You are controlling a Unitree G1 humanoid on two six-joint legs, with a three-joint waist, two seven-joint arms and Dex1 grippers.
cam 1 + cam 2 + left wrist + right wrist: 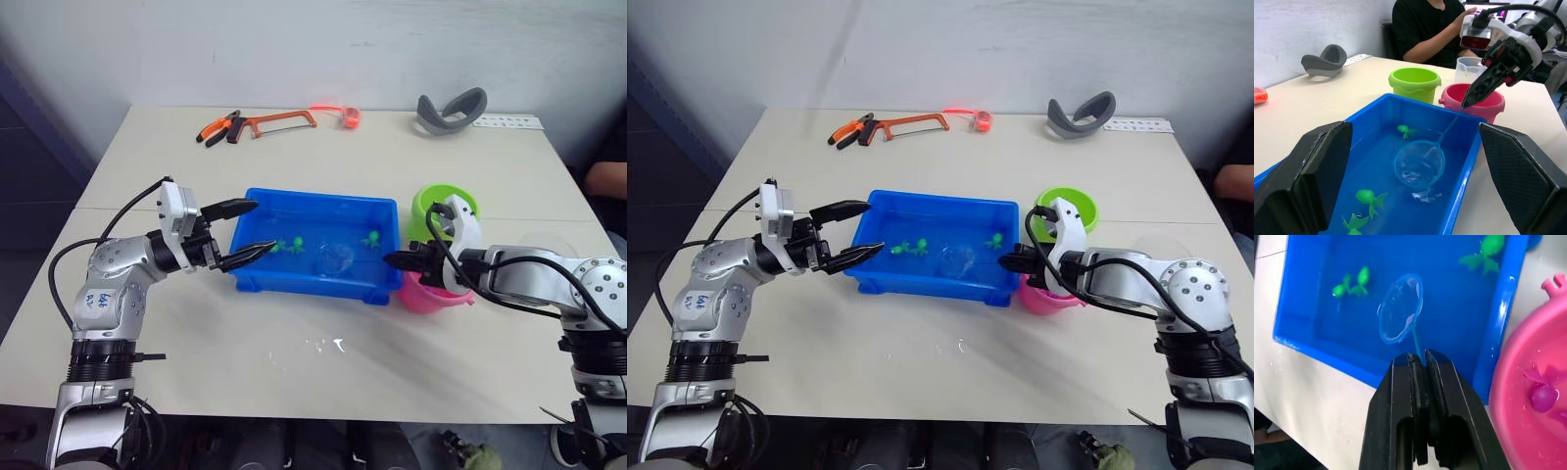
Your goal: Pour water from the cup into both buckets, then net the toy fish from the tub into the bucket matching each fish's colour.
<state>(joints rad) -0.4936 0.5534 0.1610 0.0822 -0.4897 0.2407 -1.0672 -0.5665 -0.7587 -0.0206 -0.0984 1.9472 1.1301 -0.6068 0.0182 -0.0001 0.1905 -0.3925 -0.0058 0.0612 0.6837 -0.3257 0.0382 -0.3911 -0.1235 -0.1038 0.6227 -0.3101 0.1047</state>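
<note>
blue mesh net (1399,309) sits low inside the tub (257,279), hoop near the tub's middle, its thin handle running back over the tub's rim on the side where the buckets stand. the right hand (1420,363) has the handle pinched, fingers closed tight on it, just outside that rim and above the pink bucket (428,296).

three green fish (1370,199) are left in the tub — a pair (1351,284) toward the far side from the buckets, one (1483,255) nearer the buckets' side. a pink fish (1543,395) already lies in the pink bucket, so the green ones look to be what remains, bound for the green bucket (423,206) that stands touching or just beside the pink one, farther from the robot.

to net well, i'd judge: slide the hoop under a fish rather than chasing it from above, approach the single one by the buckets' side first since it is the shorter reach, lift slowly and level so it doesn't slip off the rim, let water drain over the tub before crossing.

the left hand (235,233) hovers wide open and empty at the tub's opposite end, one finger over the rim — it could steady the tub. the cup (1469,68) stands beyond the buckets.
</note>
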